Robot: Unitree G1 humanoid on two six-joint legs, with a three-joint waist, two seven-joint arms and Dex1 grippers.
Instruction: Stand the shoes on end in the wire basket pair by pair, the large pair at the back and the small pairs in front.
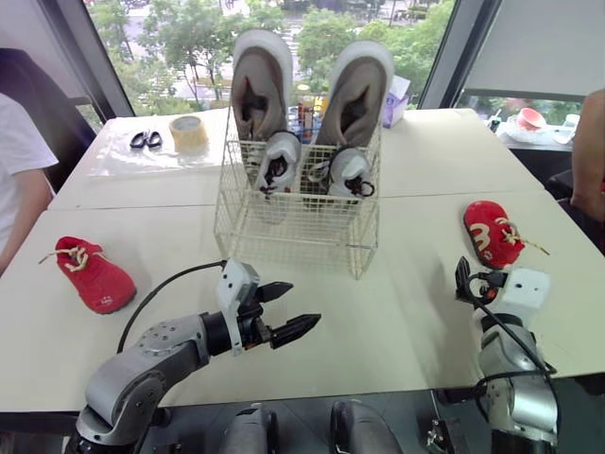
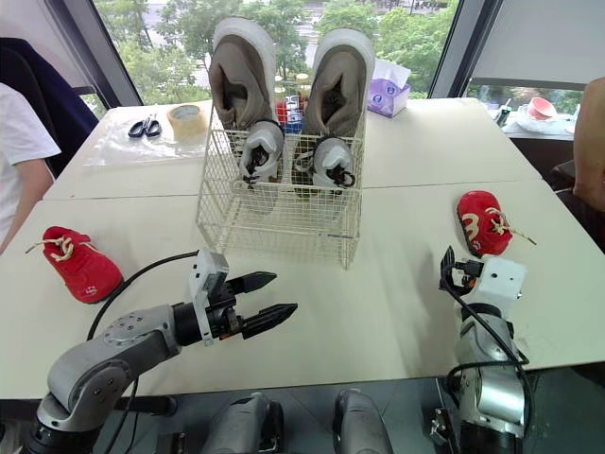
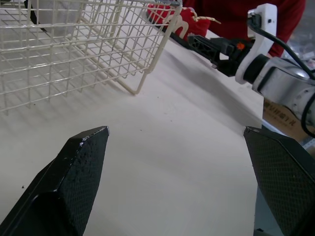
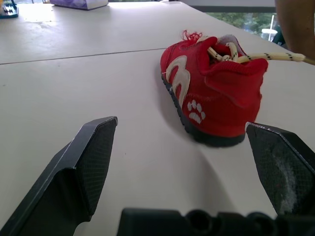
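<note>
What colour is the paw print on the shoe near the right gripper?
White, on the red shoe; best in right wrist view.

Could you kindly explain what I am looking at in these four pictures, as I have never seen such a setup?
This is a humanoid robot with two arms, at a white table. The two wide pictures come from a stereo camera on its head, looking down over the arms. The other two come from cameras on its wrists, each looking along that arm's two black fingers. On the table stands a wire basket, with a large grey pair on end at the back and a small pale pair in front. The left red shoe and the right red shoe lie on the table outside it. The left pincer and the right pincer are open and hold nothing. Beyond lie scissors and a tape roll.
</note>
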